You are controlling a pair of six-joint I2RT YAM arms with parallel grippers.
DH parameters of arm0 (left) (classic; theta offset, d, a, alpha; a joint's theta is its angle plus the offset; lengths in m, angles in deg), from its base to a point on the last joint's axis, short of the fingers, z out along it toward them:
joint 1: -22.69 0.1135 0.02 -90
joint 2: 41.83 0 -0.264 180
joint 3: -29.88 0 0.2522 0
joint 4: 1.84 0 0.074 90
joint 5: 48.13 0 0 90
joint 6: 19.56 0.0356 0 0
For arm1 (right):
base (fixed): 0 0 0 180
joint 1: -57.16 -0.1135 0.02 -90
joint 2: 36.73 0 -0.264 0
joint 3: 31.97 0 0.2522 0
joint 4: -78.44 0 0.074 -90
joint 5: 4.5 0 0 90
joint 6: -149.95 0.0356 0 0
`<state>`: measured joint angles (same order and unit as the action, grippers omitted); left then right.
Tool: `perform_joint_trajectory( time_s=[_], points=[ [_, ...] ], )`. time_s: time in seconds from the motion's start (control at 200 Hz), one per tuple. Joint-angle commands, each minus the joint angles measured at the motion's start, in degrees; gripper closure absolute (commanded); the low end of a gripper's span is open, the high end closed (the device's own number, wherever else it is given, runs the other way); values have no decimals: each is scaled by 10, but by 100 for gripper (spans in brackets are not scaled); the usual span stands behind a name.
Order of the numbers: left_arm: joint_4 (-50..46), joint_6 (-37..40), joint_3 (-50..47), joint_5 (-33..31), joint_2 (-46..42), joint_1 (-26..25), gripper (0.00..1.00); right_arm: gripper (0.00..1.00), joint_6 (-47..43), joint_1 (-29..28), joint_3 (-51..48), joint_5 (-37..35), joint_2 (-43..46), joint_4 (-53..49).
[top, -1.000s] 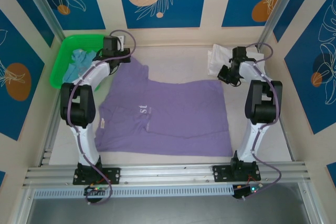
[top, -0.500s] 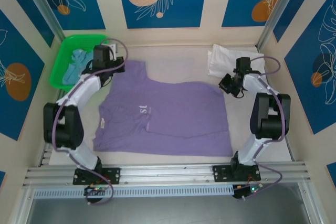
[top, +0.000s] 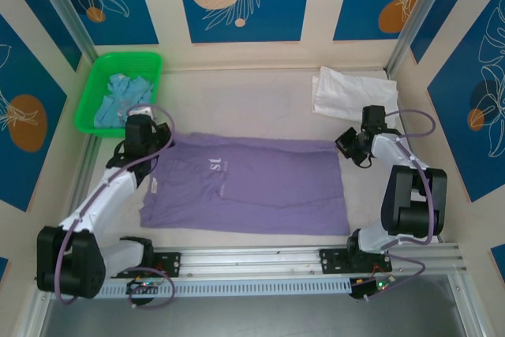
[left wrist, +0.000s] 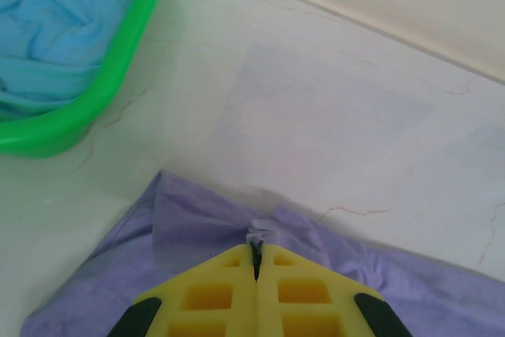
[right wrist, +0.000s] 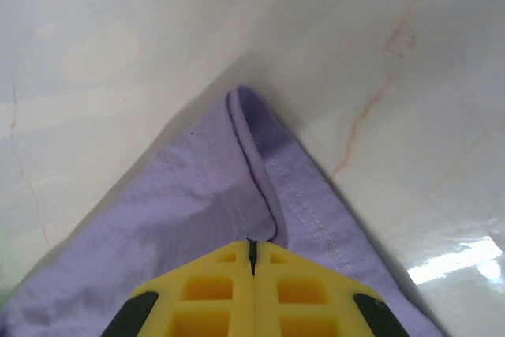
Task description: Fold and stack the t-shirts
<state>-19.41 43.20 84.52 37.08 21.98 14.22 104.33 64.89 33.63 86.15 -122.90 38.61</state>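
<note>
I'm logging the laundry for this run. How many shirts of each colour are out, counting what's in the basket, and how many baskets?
lavender-purple shirt: 1
white shirt: 1
light blue shirt, crumpled in the basket: 1
green basket: 1
Total: 4 things, 3 of them shirts

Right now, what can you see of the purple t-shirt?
The lavender t-shirt is soft cloth with small white lettering, spread wide across the middle of the table, slightly wrinkled. The left gripper is shut on its far left corner and the right gripper on its far right corner, a stitched hem showing there.
</note>
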Motion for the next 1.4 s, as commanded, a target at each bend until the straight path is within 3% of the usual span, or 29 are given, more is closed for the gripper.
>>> perform_joint_trajectory(
  time_s=[0.0,0.48,0.52,0.58,0.64,0.76,0.82,0.92,1.08,1.235,1.395],
  points=[
    [-21,-31,-28,-34,-54,3,100,100,18,11,-19,4,24,9],
    [-139,-96,-88,-96,-149,4,96,100,19,13,-62,34,34,16],
    [-152,-110,-91,-109,-161,4,87,100,20,14,-67,32,34,13],
    [-179,-140,-98,-139,-188,4,65,92,28,19,-74,23,39,6],
    [-200,-163,-105,-169,-218,4,59,87,42,30,-87,23,53,6],
    [-233,-197,-99,-206,-258,4,46,62,72,56,-119,28,111,20],
    [-229,-193,-91,-199,-260,4,46,54,75,56,-124,15,145,20],
    [-193,-151,-65,-128,-217,4,51,54,67,40,-124,21,186,35],
    [-180,-93,31,20,-30,-11,72,55,12,-71,-63,2,129,23],
    [-217,-52,139,9,152,-45,77,62,-41,-171,51,-52,-20,-36],
    [-219,-43,219,-45,303,-45,89,69,-55,-199,166,-113,-175,-95]
  ],
)
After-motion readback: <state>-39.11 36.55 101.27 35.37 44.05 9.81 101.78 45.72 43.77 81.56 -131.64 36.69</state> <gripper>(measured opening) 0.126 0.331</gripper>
